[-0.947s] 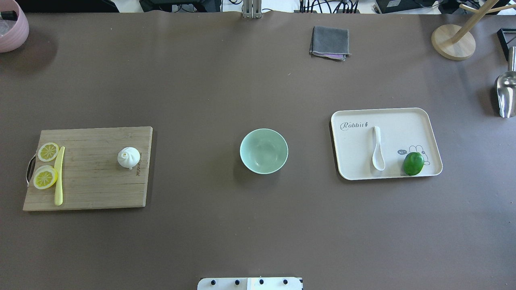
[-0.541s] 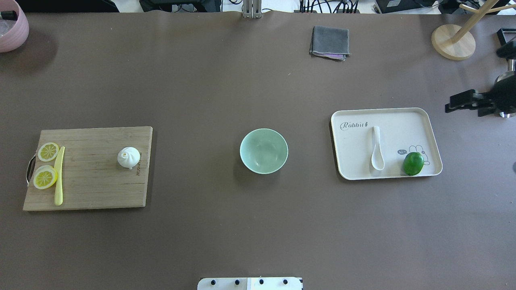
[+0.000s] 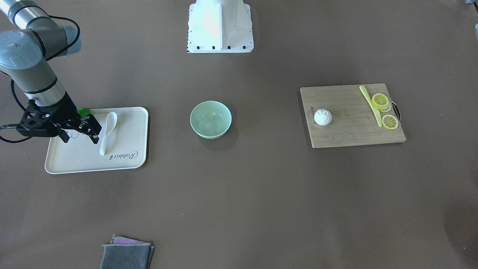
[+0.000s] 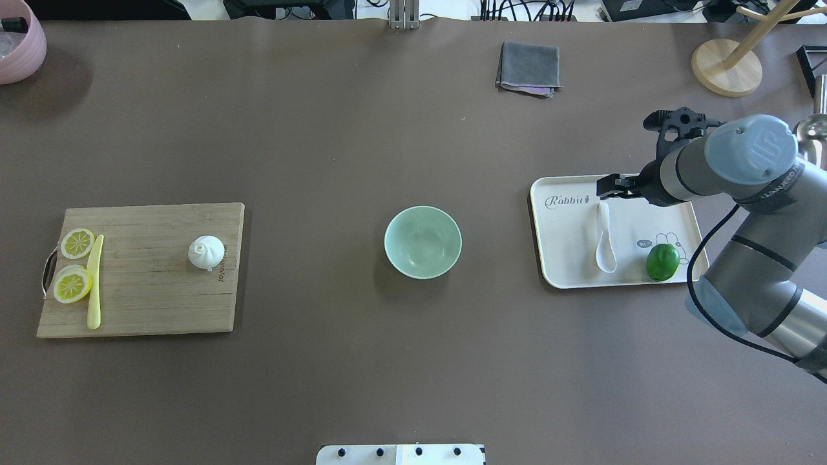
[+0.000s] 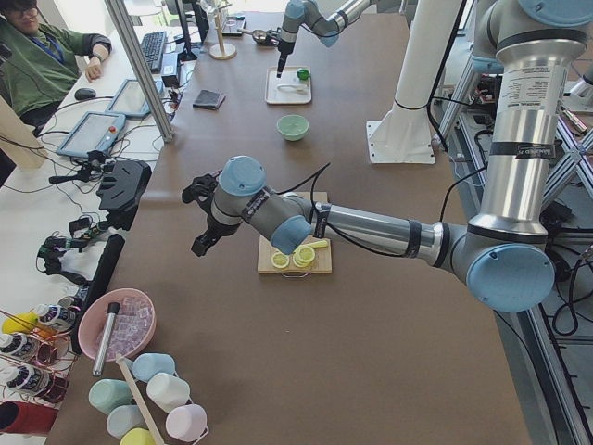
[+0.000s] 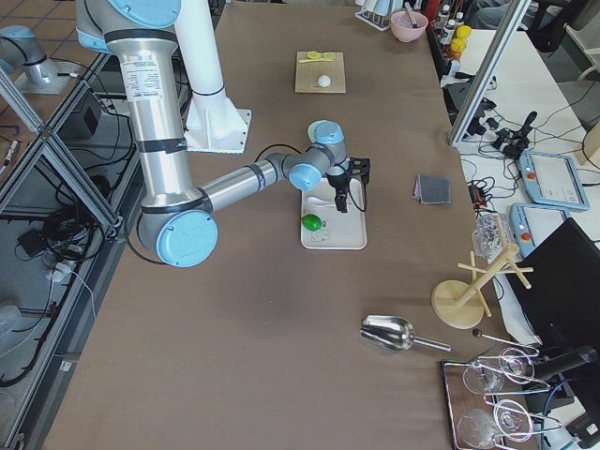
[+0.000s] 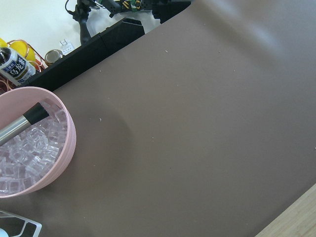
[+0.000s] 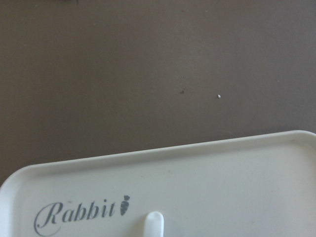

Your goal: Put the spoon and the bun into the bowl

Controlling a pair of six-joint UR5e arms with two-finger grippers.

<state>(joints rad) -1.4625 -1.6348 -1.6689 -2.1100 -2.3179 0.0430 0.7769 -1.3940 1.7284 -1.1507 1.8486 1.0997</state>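
Observation:
The white spoon (image 4: 604,242) lies on the cream tray (image 4: 646,206), handle toward the far side; its handle tip shows in the right wrist view (image 8: 153,224). My right gripper (image 4: 604,186) hovers open and empty above the spoon's handle end, also seen in the front view (image 3: 96,134). The white bun (image 4: 207,252) sits on the wooden cutting board (image 4: 148,290) at the left. The empty mint-green bowl (image 4: 423,242) stands at the table's middle. My left gripper (image 5: 199,218) shows only in the exterior left view, off the board's outer end; I cannot tell if it is open.
A green lime (image 4: 663,261) lies on the tray beside the spoon. Lemon slices (image 4: 72,284) and a yellow knife (image 4: 95,284) lie on the board's left end. A grey cloth (image 4: 528,68), a wooden stand (image 4: 727,68) and a pink bowl of ice (image 7: 49,163) stand at the table's edges.
My right arm has come in from the right edge and moved left over the tray's far side. The spoon, bun and bowl have not moved.

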